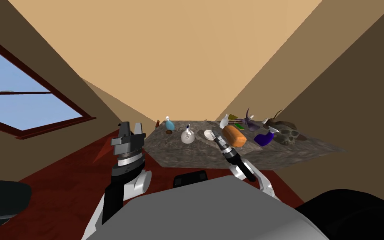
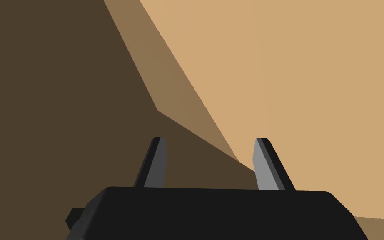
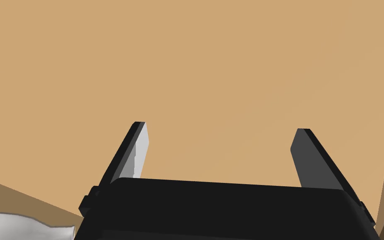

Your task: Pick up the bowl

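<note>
The bowl is a small white dish on the grey stone-patterned table, near its middle. My right gripper reaches over the table and ends just right of the bowl, between it and an orange block. In the right wrist view the right gripper stands wide open with nothing between its fingers; a white rounded shape lies beside its body, and I cannot tell what it is. My left gripper is raised left of the table, and in its wrist view the left gripper is open and empty.
Left of the bowl stand a white round teapot and a light blue bottle. A white bottle, purple objects, a blue-violet object and a dark lumpy thing crowd the table's right. Red-brown floor shows in front and to the left of it.
</note>
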{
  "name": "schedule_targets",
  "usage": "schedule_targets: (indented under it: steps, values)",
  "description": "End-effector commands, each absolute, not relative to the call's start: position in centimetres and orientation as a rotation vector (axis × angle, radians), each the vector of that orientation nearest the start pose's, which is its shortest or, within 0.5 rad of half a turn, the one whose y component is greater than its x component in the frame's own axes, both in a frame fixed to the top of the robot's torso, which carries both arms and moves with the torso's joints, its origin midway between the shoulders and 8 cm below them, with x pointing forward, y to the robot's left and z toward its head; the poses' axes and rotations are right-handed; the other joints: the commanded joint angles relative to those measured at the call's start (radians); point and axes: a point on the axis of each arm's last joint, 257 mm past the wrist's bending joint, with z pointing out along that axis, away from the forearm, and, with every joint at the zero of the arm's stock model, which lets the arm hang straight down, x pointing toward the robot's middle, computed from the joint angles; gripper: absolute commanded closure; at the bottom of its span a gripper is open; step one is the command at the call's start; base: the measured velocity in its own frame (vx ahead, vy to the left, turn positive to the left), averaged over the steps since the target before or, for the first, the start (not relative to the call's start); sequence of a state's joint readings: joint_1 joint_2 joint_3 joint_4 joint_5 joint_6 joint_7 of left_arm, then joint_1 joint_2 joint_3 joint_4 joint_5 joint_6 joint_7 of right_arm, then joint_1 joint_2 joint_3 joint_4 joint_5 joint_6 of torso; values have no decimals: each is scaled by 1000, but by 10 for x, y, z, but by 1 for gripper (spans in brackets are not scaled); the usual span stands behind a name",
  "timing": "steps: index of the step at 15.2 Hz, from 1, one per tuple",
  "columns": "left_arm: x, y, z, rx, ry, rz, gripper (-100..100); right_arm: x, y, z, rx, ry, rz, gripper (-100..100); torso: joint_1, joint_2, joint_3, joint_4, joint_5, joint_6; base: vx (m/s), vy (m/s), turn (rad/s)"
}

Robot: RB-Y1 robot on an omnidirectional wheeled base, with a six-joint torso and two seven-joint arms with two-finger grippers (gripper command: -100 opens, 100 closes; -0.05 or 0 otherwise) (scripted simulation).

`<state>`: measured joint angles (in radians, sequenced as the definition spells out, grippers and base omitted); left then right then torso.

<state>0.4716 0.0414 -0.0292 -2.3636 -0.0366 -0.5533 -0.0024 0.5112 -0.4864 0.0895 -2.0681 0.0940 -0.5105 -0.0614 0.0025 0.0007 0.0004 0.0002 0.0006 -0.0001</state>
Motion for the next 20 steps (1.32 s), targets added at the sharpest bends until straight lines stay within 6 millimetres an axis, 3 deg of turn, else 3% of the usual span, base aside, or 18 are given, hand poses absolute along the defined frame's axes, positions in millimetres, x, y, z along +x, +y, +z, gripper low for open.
schedule_targets:
  steps: [1,3,4,6,7,9,10,12,13,15,16,18,19,20]
  values:
    - [319,251,77,-477,554,-1354,0,369,-235,-132,439,1323,1231,-100,0,0,0,0,0,0,-5,49,95]
    - [319,251,77,-477,554,-1354,0,368,-235,-133,420,1342,1226,-100,1,0,0,0,0,0,-4,47,62]
    - [319,251,77,-477,554,-1354,0,366,-241,-159,423,1417,1190,-100,0,0,0,0,0,0,-9,54,70]
    - [319,251,77,-477,554,-1354,0,365,-243,-161,402,1440,1181,-100,1,0,0,0,0,0,-7,57,71]
    - [319,251,77,-477,554,-1354,0,361,-250,-188,403,1515,1143,-100,1,0,0,0,0,0,-4,61,98]
    - [319,251,77,-477,554,-1354,0,360,-253,-190,382,1539,1131,-100,2,-1,0,0,0,0,-1,57,69]
    - [319,251,77,-477,554,-1354,0,354,-264,-218,382,1619,1086,-100,1,-1,0,0,0,0,-4,63,97]
    - [319,251,77,-477,554,-1354,0,354,-266,-219,360,1639,1076,-100,2,0,0,0,0,0,-1,67,70]
    - [319,251,77,-477,554,-1354,0,346,-279,-247,362,1716,1028,-100,2,0,0,0,0,0,0,64,105]
    - [319,251,77,-477,554,-1354,0,345,-283,-247,336,1738,1016,-100,2,-1,0,0,1,0,0,65,81]
    - [319,251,77,-477,554,-1354,0,335,-297,-273,339,1811,967,-100,2,0,0,0,0,0,-15,77,116]
    - [319,251,77,-477,553,-1354,0,334,-302,-274,309,1837,950,-100,3,0,0,0,1,0,-5,86,83]
    - [319,251,77,-477,554,-1354,0,323,-316,-295,300,1906,904,-100,3,0,0,0,1,0,-8,90,103]
    - [319,251,77,-477,553,-1354,0,322,-322,-298,288,1925,886,-100,4,0,0,0,1,0,0,95,115]
